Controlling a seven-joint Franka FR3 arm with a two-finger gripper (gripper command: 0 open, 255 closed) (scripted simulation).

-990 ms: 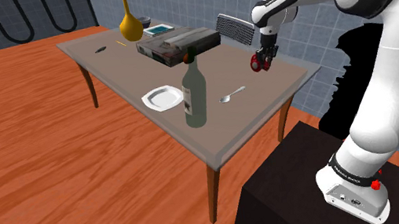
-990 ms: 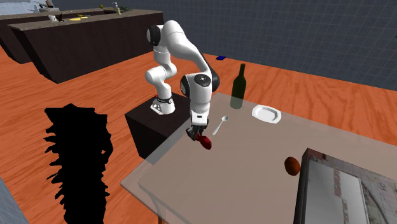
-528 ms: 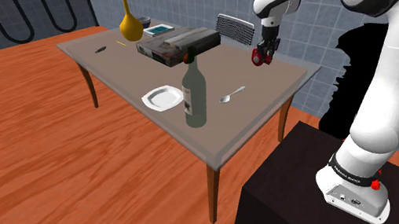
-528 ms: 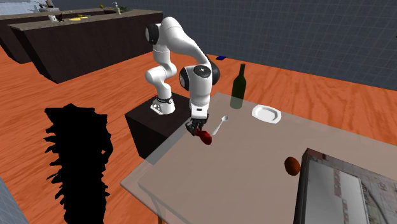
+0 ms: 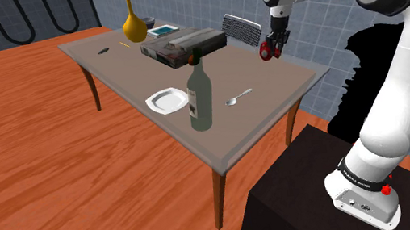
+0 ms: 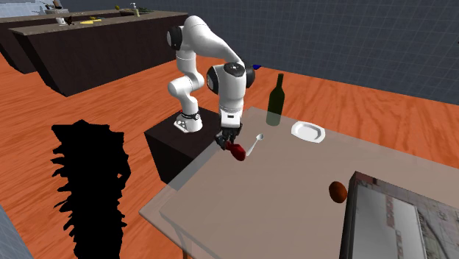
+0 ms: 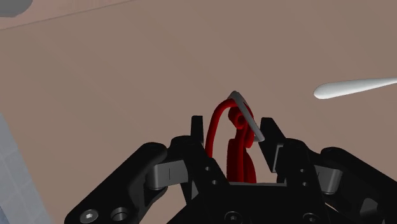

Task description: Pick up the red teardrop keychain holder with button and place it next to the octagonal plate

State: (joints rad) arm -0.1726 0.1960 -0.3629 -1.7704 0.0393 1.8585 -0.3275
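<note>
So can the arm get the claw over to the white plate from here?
Probably yes. The claw, shut on the red keychain holder, hangs above the table, and the white plate lies open from above; only the dark bottle beside it crowds one side.

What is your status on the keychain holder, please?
Gripper shut on red keychain holder. Held above table. Bottle stands beside plate.

Plate point(image 5: 167, 100), bottle point(image 5: 197, 95), spoon point(image 5: 238, 97) on table point(image 5: 124, 72)
</note>
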